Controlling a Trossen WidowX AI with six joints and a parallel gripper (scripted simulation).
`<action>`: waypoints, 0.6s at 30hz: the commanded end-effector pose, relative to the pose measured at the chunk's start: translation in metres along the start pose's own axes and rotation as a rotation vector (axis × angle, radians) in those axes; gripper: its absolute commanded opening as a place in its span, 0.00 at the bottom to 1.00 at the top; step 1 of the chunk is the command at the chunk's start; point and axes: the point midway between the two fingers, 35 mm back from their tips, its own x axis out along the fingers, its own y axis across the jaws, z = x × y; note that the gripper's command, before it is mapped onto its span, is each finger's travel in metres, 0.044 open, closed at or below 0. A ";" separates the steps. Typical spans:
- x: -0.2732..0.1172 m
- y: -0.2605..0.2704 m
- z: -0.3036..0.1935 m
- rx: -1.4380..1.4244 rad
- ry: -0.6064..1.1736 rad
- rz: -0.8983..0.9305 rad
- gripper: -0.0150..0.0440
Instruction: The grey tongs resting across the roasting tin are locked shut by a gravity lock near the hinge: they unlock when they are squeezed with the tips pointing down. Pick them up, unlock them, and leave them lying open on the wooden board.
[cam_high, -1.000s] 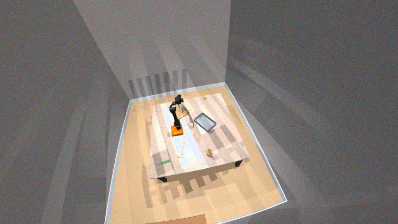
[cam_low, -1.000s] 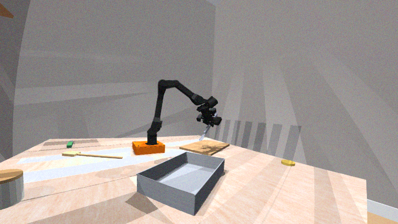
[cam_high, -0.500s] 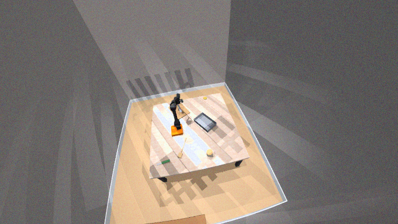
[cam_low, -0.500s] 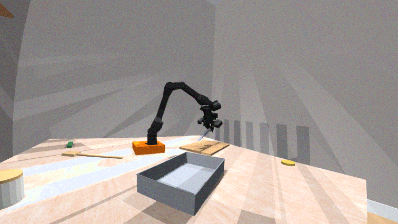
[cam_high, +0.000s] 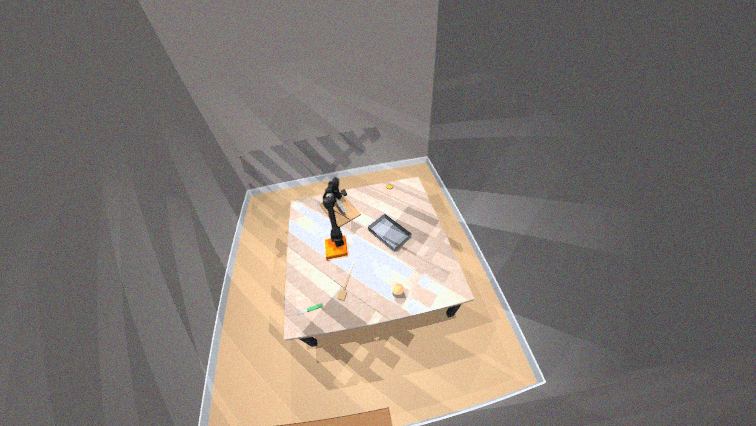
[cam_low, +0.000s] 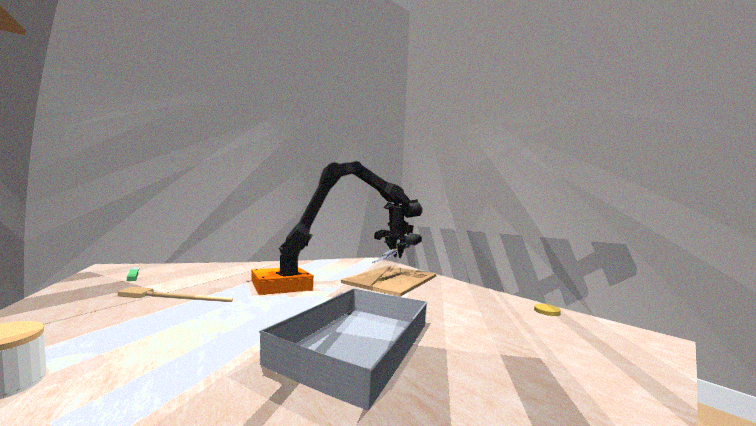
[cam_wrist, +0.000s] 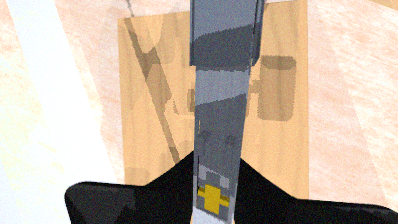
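Note:
My gripper points down and is shut on the grey tongs. In the exterior view the tongs hang in the air, sloping down to the left, above the wooden board. In the wrist view they run up the middle of the picture, with a wide darker part at the top and a yellow lock piece at the bottom, near the black fingers. The arms' spread and the lock's state cannot be told. The roasting tin is empty.
The tin stands nearer the exterior camera than the board. A wooden spatula, a green-handled tool, a wooden-lidded jar and a yellow disc are away from the board.

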 end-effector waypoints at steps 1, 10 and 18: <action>0.002 0.001 -0.001 -0.027 0.069 -0.013 0.00; 0.007 0.006 -0.009 -0.076 0.226 -0.023 0.00; 0.007 0.006 -0.009 -0.077 0.229 -0.024 0.00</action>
